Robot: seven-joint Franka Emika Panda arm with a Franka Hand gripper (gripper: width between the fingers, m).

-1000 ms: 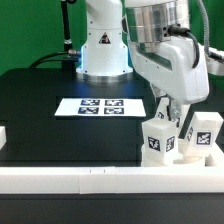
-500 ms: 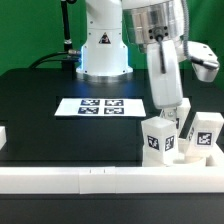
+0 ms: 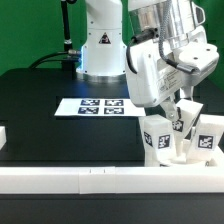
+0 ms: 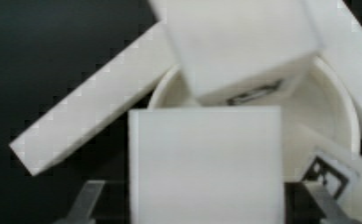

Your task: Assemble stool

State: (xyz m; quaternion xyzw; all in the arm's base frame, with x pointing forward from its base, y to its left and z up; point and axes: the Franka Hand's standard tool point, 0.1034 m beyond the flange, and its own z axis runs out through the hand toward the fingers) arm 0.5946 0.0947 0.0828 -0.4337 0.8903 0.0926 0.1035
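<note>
Exterior view: a green backdrop stands behind a black table point(image 3: 50, 110), edged along its near side by a white border rail point(image 3: 90, 178). The marker board point(image 3: 97, 106) lies flat near the table's middle. The arm leans over the near corner at the exterior view's right, its tool point(image 3: 183, 112) lowered onto a slanted leg point(image 3: 183, 130). Two further legs stand just beside it: one point(image 3: 155, 137) toward the exterior view's left, one point(image 3: 209, 133) toward its right, all three close against the rail. Count: three legs, one marker board. The seat is partly visible here, beneath the legs.

Wrist view: the tool point(image 4: 204, 205) is closed on the leg point(image 4: 199, 160), which fills the gap between its fingers. Behind it a curved white edge, probably the seat point(image 4: 160, 88), shows beneath two tilted white pieces, likely the other legs; the picture is too close to be sure.

Risk, as judged: the legs stand crowded, so lifting or tilting the gripped one could knock a neighbour over, and an off-centre grip could let it twist.
</note>
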